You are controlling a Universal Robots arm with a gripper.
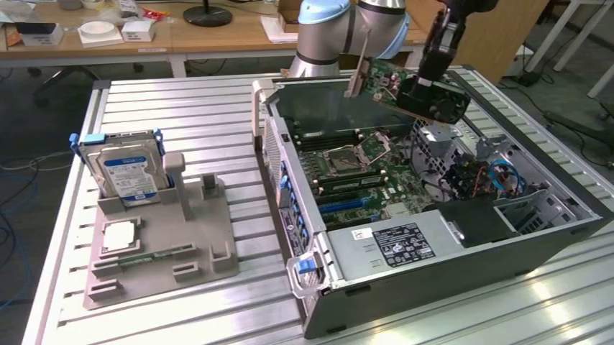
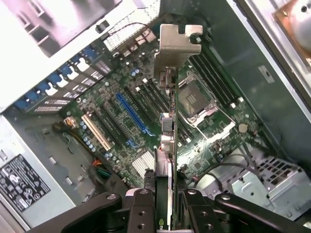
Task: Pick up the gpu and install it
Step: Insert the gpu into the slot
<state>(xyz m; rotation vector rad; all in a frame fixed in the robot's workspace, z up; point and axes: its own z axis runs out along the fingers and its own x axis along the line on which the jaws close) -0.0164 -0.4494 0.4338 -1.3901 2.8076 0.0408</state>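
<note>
Gripper (image 1: pixel 419 85) jaws clamped on the gpu (image 1: pixel 389 77), which hangs above the open case (image 1: pixel 461 259). Bracket (image 2: pixel 177 46) at the end far from the jaws. Blue slot (image 2: pixel 130 114) apparently offset to one side of the jaws. Risk: a misaligned descent jams the card edge on the motherboard (image 2: pixel 97 104).

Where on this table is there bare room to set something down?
Bare slats of the table lie beyond the hard drive, and in front of the computer case. Crowded: inside the case, under the gpu held by the claw.
</note>
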